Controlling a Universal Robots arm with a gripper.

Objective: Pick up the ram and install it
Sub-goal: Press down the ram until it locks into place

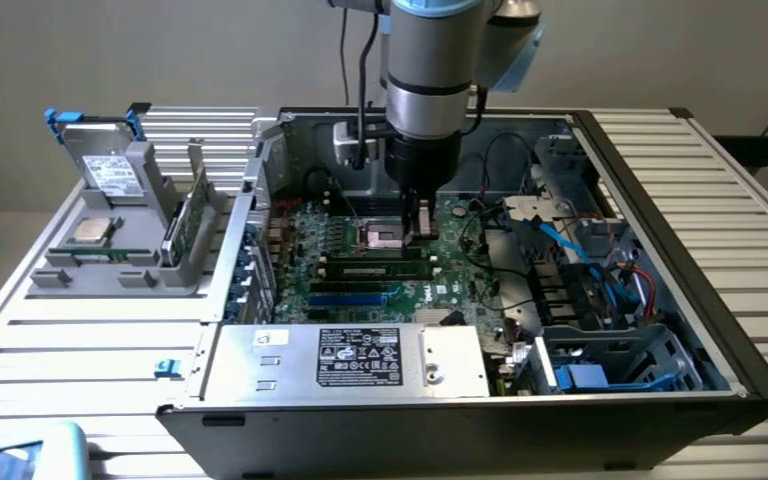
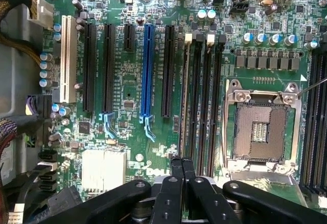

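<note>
The ram shows in the exterior view as a long narrow stick lying along the memory slots of the motherboard, inside the open computer case. In the wrist view I see it edge-on as a thin pale line running down one black slot next to the empty processor socket. My gripper hangs straight down over the board near the socket and the slots' far end. Its fingertips are pressed together, shut, with nothing between them, just above the end of that slot.
A grey stand at the exterior view's left holds an upright green board, a drive and a silver processor chip. The power supply fills the case's front. Cables and drive cages crowd its right side.
</note>
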